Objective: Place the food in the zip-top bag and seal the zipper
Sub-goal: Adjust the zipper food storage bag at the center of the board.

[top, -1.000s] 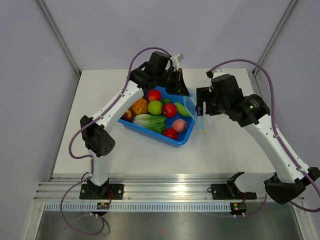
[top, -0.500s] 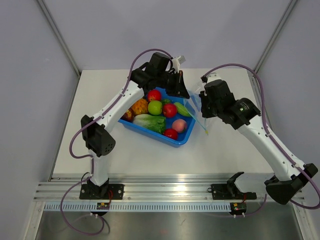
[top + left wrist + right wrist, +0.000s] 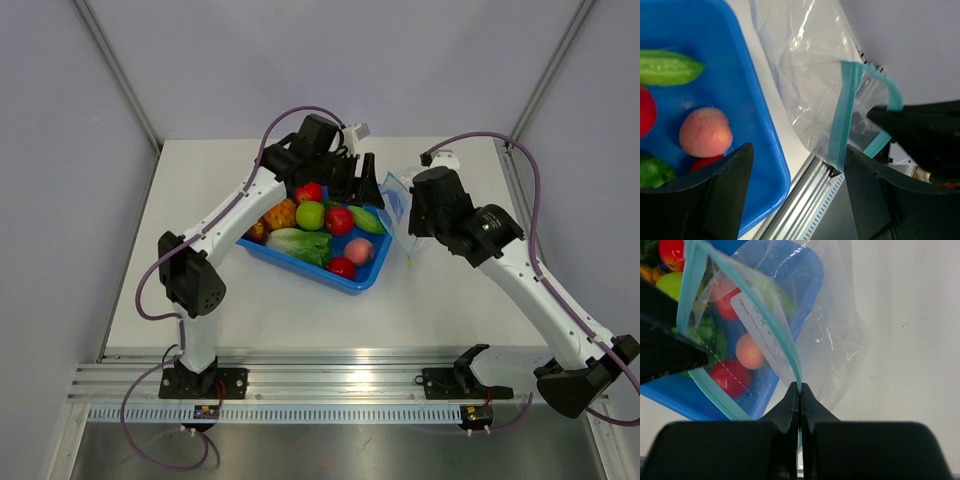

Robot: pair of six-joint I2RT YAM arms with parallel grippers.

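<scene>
Right wrist view: right jaws closed tight on one side of the zipper [image 3: 687, 285] rim, zip-top bag [image 3: 835, 335] hanging ahead of them. Left jaws wide apart, empty, bag mouth just ahead; food [image 3: 705, 132] beside them in blue tray [image 3: 757, 115]. Risk: thin pinch slips, mouth collapses

White table [image 3: 250, 310] w/ pale grey walls [image 3: 200, 60], alu rail [image 3: 330, 385] at near edge.

nothing legible; the white label [image 3: 752, 320] on the zip-top bag [image 3: 835, 330] is too blurred
</scene>
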